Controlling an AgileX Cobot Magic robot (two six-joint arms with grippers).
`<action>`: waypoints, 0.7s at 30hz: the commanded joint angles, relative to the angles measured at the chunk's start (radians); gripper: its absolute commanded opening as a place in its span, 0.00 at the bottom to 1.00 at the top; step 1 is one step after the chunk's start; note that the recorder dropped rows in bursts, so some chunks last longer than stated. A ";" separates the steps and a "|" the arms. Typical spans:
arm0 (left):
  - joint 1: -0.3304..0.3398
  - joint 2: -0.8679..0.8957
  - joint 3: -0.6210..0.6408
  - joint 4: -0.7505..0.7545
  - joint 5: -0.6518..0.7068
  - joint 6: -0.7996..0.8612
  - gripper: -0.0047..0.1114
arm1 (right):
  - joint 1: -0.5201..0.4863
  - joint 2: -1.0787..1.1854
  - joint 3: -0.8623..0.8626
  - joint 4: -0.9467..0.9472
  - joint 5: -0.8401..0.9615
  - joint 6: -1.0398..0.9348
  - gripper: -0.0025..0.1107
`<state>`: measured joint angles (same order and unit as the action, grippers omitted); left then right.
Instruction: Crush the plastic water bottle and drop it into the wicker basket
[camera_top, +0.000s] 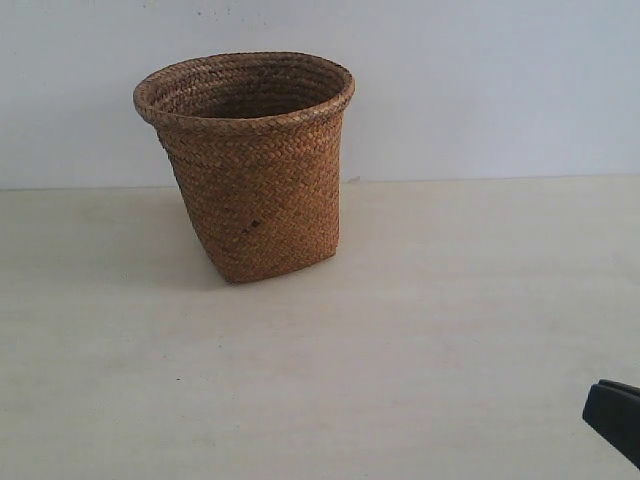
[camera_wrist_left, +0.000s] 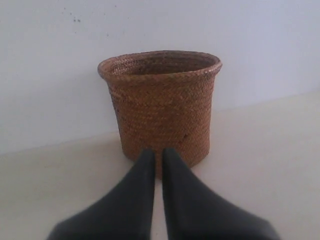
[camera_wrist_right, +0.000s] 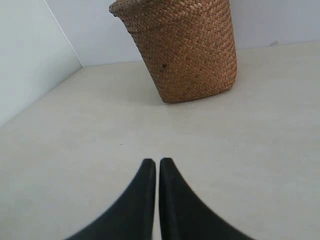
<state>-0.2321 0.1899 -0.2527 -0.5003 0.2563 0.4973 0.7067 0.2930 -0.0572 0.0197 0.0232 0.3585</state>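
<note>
1. Left gripper (camera_wrist_left: 157, 151): the two black fingers are clenched tip to tip with nothing between them; it points at the tall brown woven wicker basket (camera_top: 258, 190) from close by.

2. Basket position: upper left of centre in the exterior view, upright on the pale tabletop (camera_top: 400, 330), with the white wall (camera_top: 480, 80) behind it.

3. Right gripper (camera_wrist_right: 153, 161): clenched likewise and empty; it hangs over bare tabletop with the basket well ahead of it.

4. Plastic water bottle: not visible in any view; locate it before any further motion.

5. Recommended procedure, as a judgement:
   - release both pincers before approach;
   - take the bottle across its body, not at the cap, and press it from both sides until flat;
   - carry it above the middle of the flared rim, then let go;
   - keep clear of the rim, because the narrow base may let the basket tip.

6. Limits of view:
   - the basket interior shows only just below the rim, so whether the bottle already lies inside cannot be told;
   - a black part (camera_top: 614, 415) at the lower right edge of the exterior view is cut off by the frame; it is probably the right arm;
   - the left arm does not appear in that view.
</note>
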 joint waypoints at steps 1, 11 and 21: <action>0.003 -0.057 0.119 -0.023 -0.082 -0.011 0.07 | 0.000 -0.002 0.003 0.000 -0.010 0.000 0.02; 0.070 -0.190 0.253 -0.027 -0.131 -0.011 0.07 | 0.000 -0.002 0.003 0.000 -0.010 0.000 0.02; 0.154 -0.190 0.253 -0.034 -0.044 -0.011 0.07 | 0.000 -0.002 0.003 0.000 -0.010 0.000 0.02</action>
<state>-0.1027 0.0035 -0.0036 -0.5228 0.1704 0.4973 0.7067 0.2930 -0.0572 0.0197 0.0232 0.3602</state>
